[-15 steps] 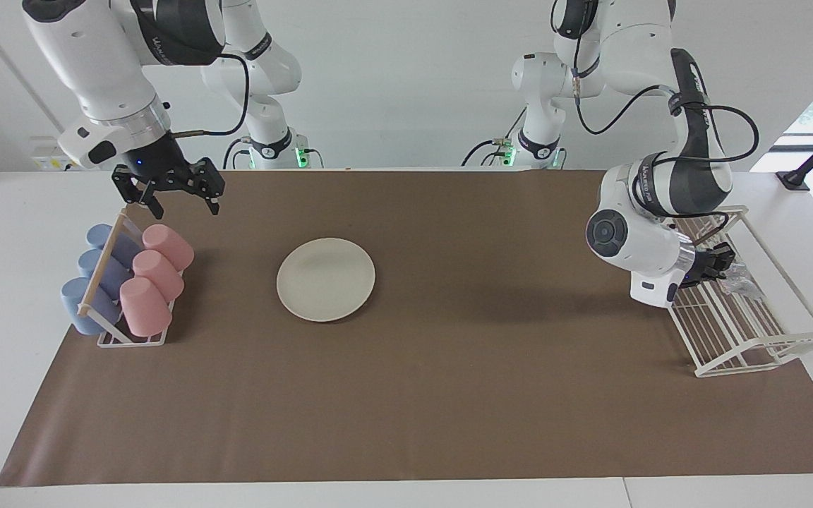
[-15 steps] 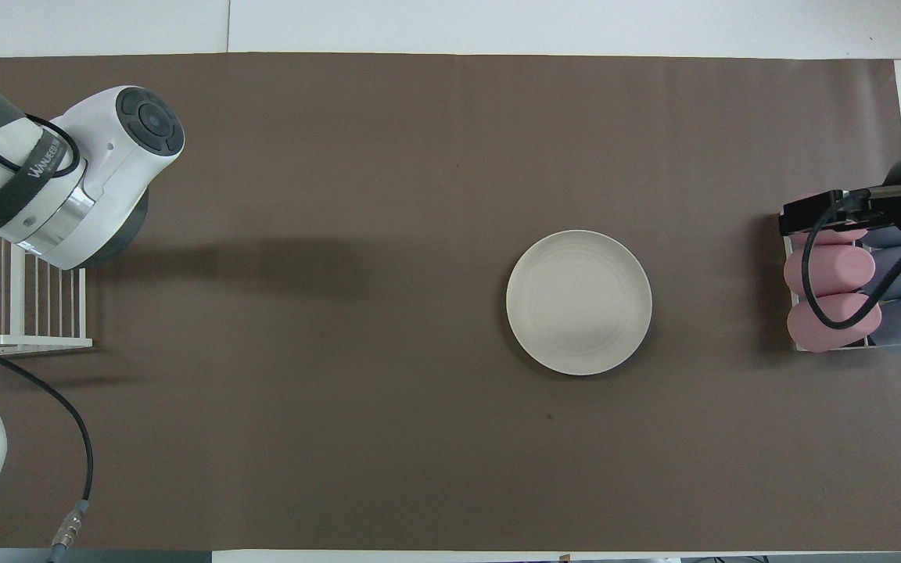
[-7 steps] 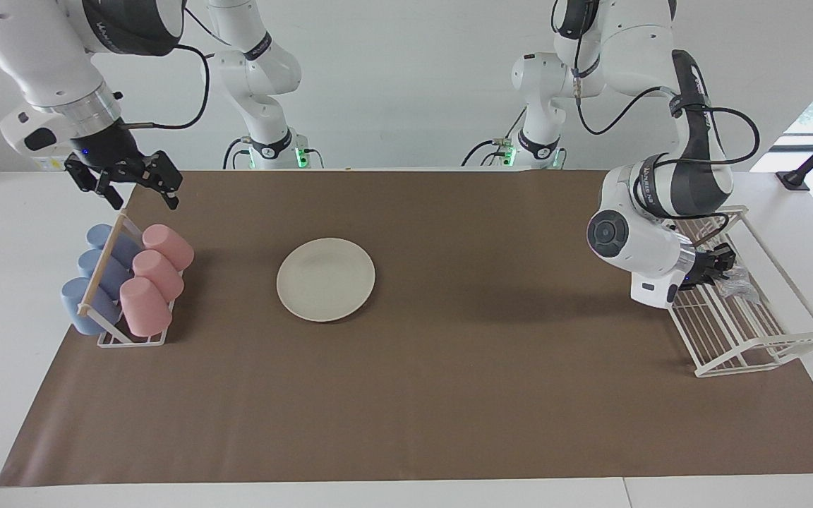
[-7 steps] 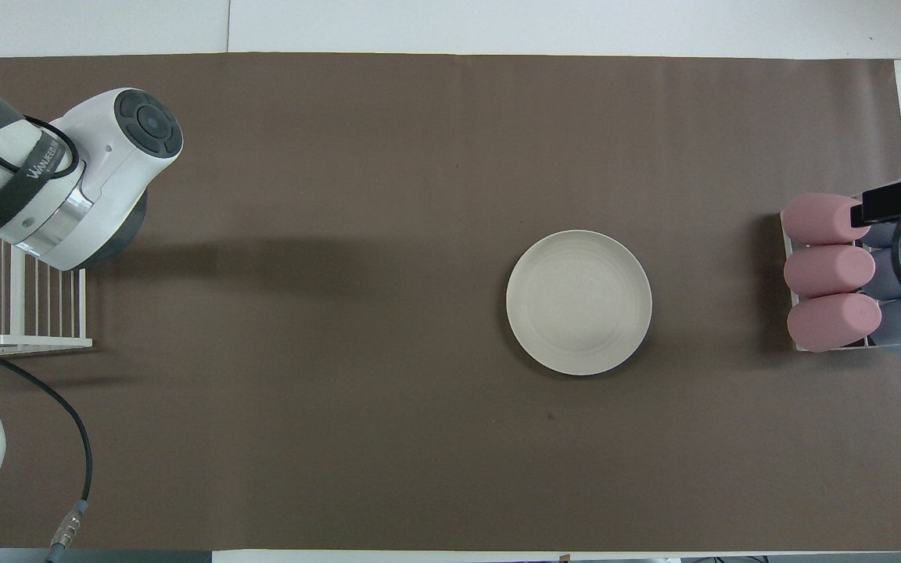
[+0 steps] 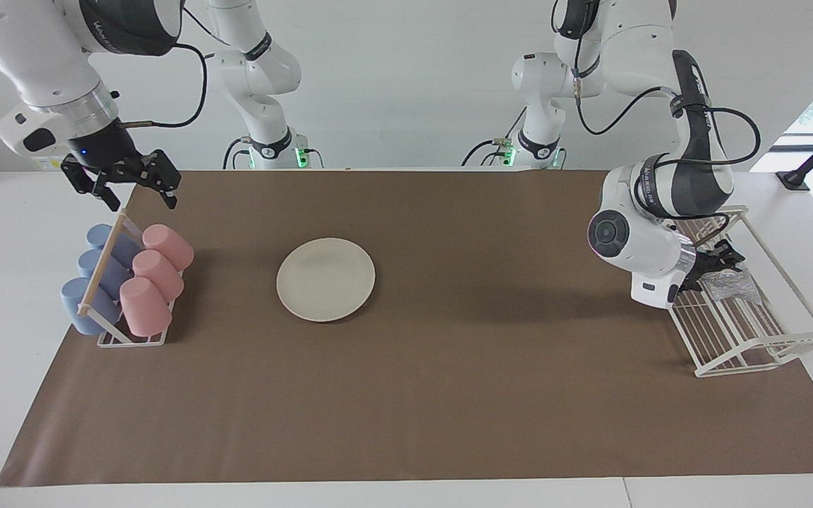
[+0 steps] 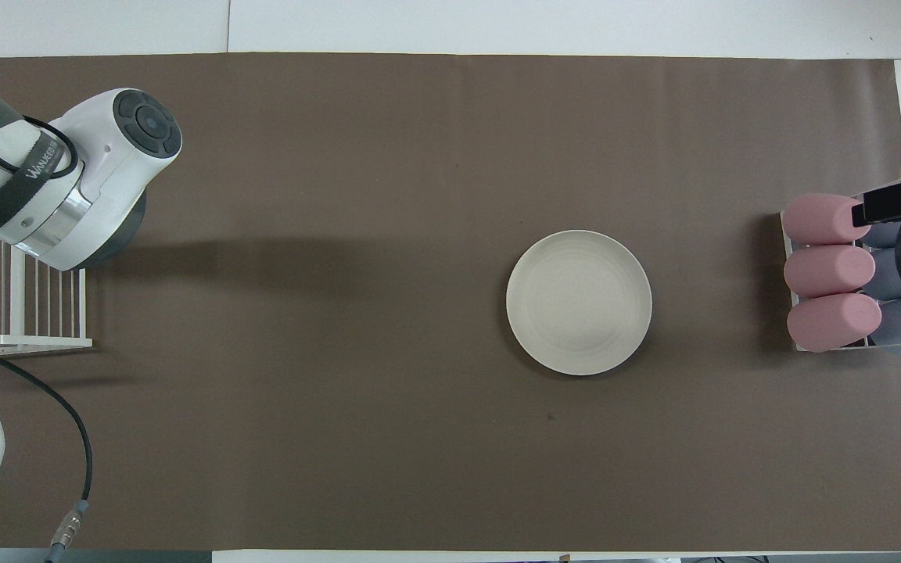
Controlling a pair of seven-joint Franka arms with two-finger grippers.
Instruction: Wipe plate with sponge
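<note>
Left gripper (image 5: 715, 264): mostly hidden by its own wrist, inside the white wire rack (image 5: 766, 346) at the left arm's end; fingers apart, tips just beside the sponge (image 5: 729, 286), contact unclear. Right gripper (image 5: 137, 192): over the cup rack (image 5: 118, 337), fingers spread, empty. Plate (image 5: 326, 279): bare on the brown mat (image 5: 449, 395), toward the right arm's end.

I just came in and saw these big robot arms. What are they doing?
The left gripper is down at the white wire rack, open, right beside the shiny sponge lying in it. The plate sits alone on the brown mat, not being wiped. The right gripper hangs open in the air above the rack of pink and blue cups, waiting.
</note>
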